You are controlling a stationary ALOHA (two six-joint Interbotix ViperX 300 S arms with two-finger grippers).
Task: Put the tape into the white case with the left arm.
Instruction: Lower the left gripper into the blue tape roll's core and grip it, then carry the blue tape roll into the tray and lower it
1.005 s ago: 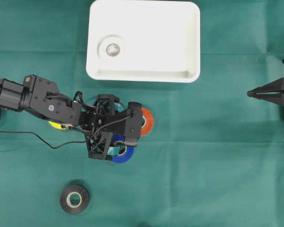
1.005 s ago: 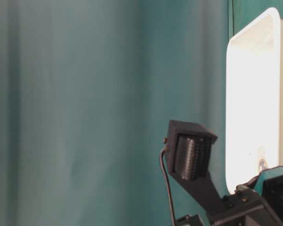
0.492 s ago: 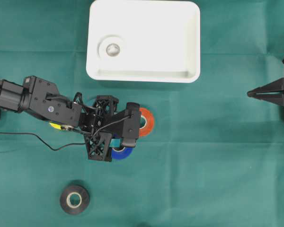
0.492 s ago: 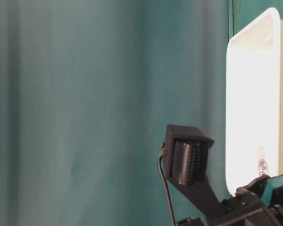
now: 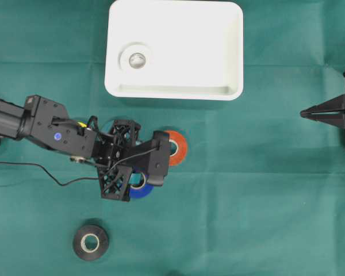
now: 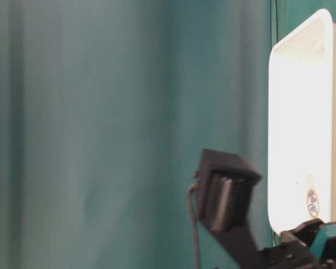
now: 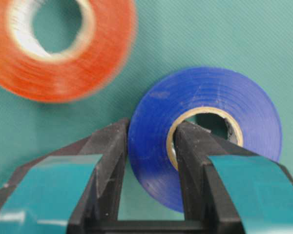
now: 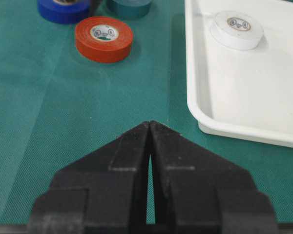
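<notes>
A blue tape roll [image 7: 205, 97] lies on the green cloth below the white case [image 5: 173, 80]. My left gripper [image 7: 149, 141] is shut on its wall, one finger on the outside and the other inside the core. In the overhead view the left gripper [image 5: 139, 183] covers much of the blue tape [image 5: 142, 192]. The white case [image 8: 205, 97] holds a white tape roll [image 5: 137, 58]. Far right, my right gripper [image 5: 303, 114] rests shut with nothing in it, its tips [image 8: 150, 124] pressed together.
An orange tape roll [image 5: 177, 148] lies just right of the left gripper, and also shows blurred in the left wrist view [image 7: 63, 48]. A black roll [image 5: 91, 242] sits near the front. A teal roll [image 8: 129, 7] lies behind the blue one. A thin black cable [image 5: 52, 175] trails left.
The left jaws have closed on the blue tape's wall. The left arm has then shifted slightly to the front and to the left with the roll. The right arm has not moved.
</notes>
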